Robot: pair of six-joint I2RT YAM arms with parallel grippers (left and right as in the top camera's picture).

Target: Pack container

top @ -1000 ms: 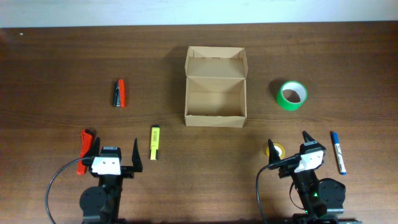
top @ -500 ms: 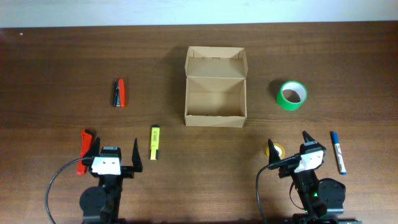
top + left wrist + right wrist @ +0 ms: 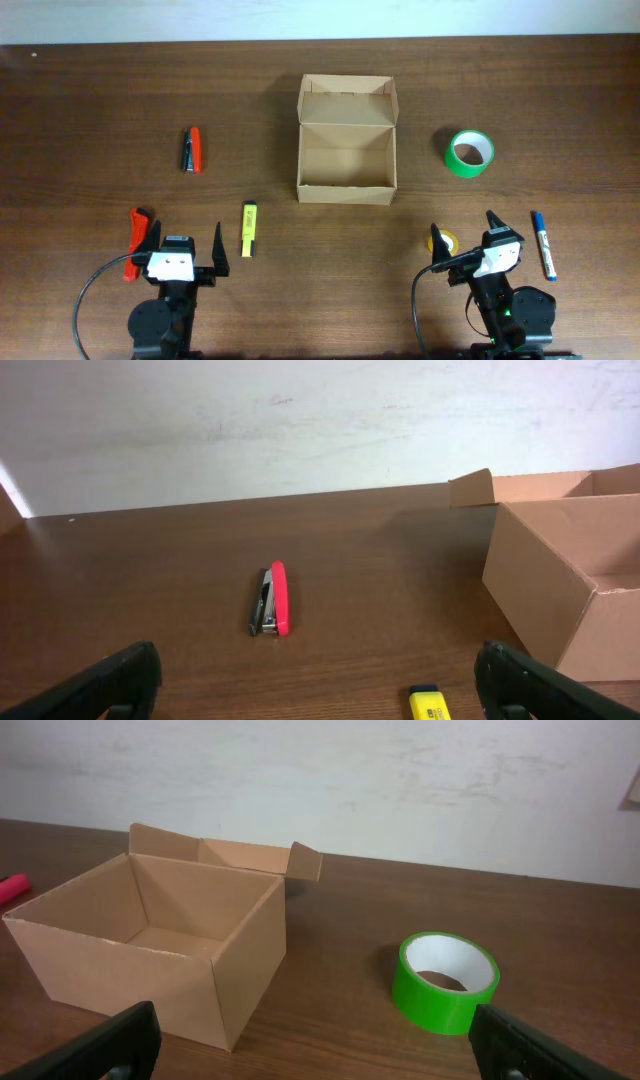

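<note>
The tan cardboard container [image 3: 346, 165] stands open at the table's middle, its lid flap folded back; it shows in the left wrist view [image 3: 575, 575] and the right wrist view [image 3: 150, 945]. It looks empty. A green tape roll [image 3: 468, 153] [image 3: 445, 982] lies right of it. A yellow highlighter [image 3: 249, 229] [image 3: 430, 703] and a red stapler [image 3: 192, 149] [image 3: 271, 600] lie left of it. A blue marker [image 3: 542, 244] and a small yellow tape roll [image 3: 443, 242] lie near my right gripper [image 3: 463, 226] [image 3: 318, 1040]. My left gripper [image 3: 186, 237] [image 3: 318, 675] is open near the front edge. Both are open and empty.
A red-handled tool [image 3: 135, 240] lies just left of my left gripper, partly hidden by it. The table's far edge meets a white wall [image 3: 300, 420].
</note>
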